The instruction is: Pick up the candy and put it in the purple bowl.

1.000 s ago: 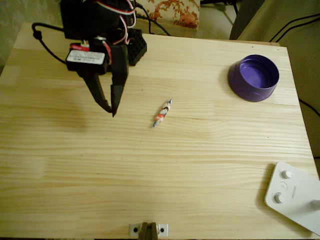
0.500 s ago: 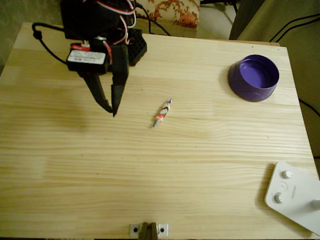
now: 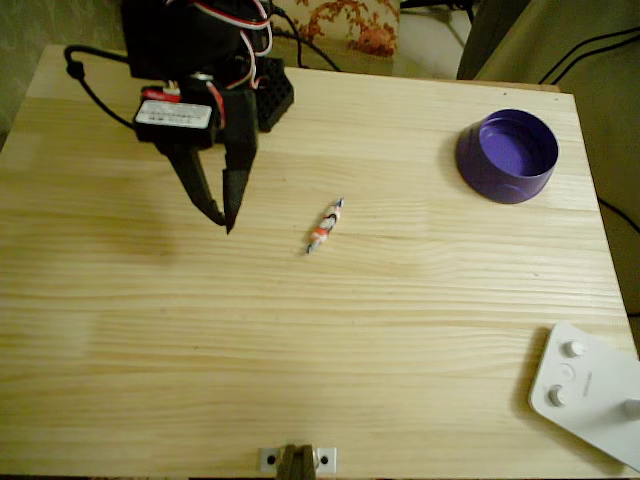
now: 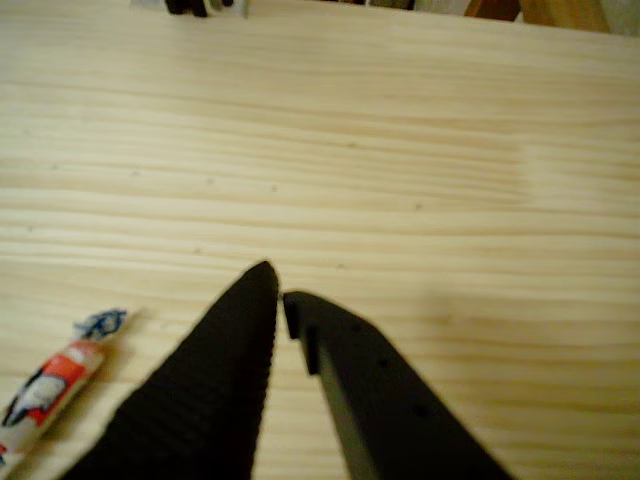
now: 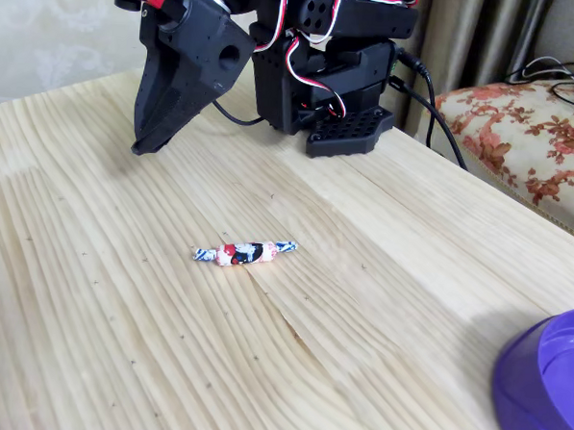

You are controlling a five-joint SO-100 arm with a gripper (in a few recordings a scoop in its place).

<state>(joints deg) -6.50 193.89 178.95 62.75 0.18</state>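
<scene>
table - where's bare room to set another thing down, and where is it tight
In the overhead view the wooden table lies bare across the bottom left, below the gripper and the candy. Another bare stretch runs between the candy and the purple bowl. It is tight at the top left around the arm's base, and at the bottom right by the white device.

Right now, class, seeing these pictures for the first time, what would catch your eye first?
The black two-finger gripper hangs over the pale wooden table at upper left in the overhead view, jaws nearly together. The tiny white-and-red wrapped candy lies alone mid-table, and the glossy round purple plastic bowl sits far right.
</scene>
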